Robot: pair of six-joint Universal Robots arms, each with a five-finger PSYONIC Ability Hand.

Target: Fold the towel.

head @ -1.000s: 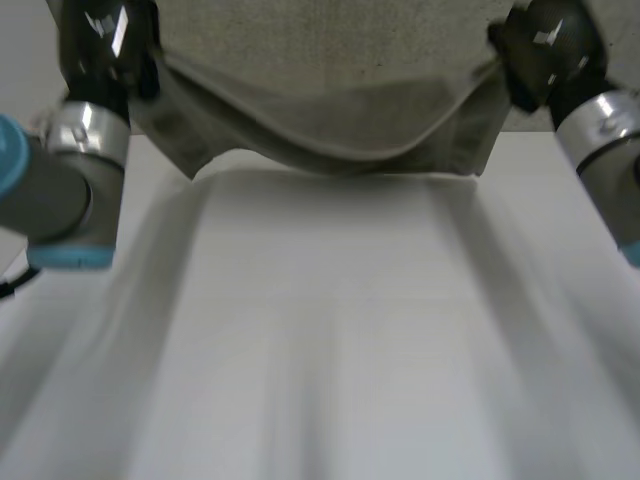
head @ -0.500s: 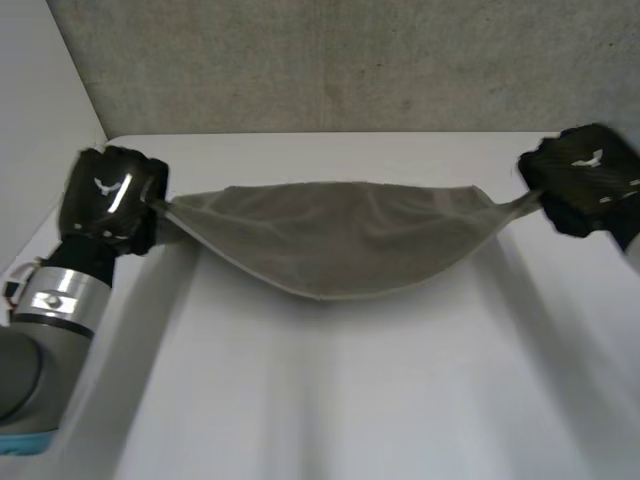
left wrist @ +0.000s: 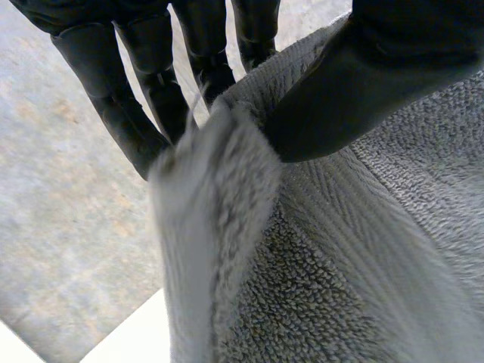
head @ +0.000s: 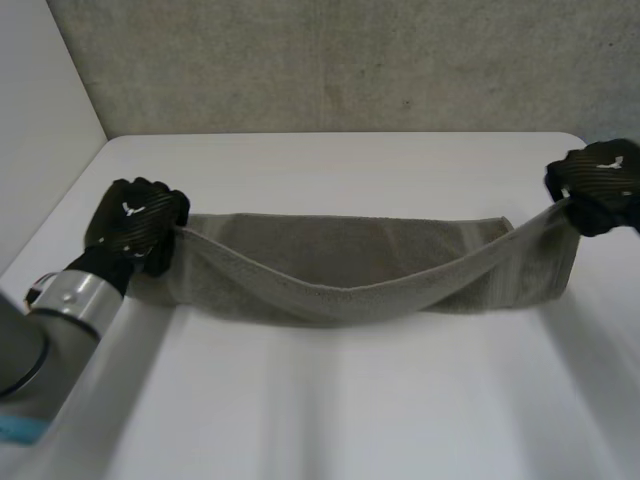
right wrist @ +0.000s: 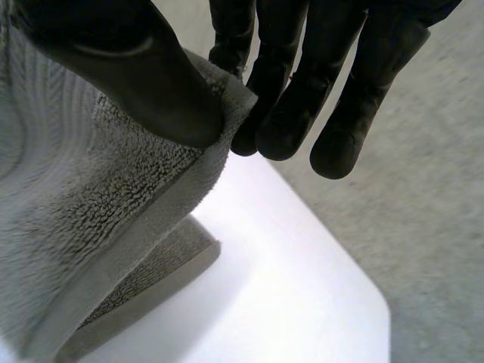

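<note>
Since half a second ago both hands have come down toward the table, and the towel (head: 350, 270), which then hung clear as a sagging sheet, now rests mostly on the white table (head: 340, 400), stretched across it from one hand to the other. It is a grey-brown terry towel with a looped pile, a flat woven band running near its end and a smooth hem along the edge. One layer lies flat as a long strip on the far side. In front of it, the held edge runs from each hand down to a low point in the middle, still above the table, so the towel reads as a shallow doubled band. The left hand (head: 135, 225) sits low at the towel's left end, and in its wrist view the thumb (left wrist: 363, 83) presses a bunched corner against the fingers (left wrist: 151, 106), pinching the cloth firmly. The right hand (head: 598, 185) is at the right end, a little above the table, with the towel slanting up to it. There too the thumb (right wrist: 128, 68) clamps the hemmed edge against the fingers (right wrist: 280, 98), so both hands grasp the towel. Behind the table stands a grey speckled wall (head: 350, 60).
</note>
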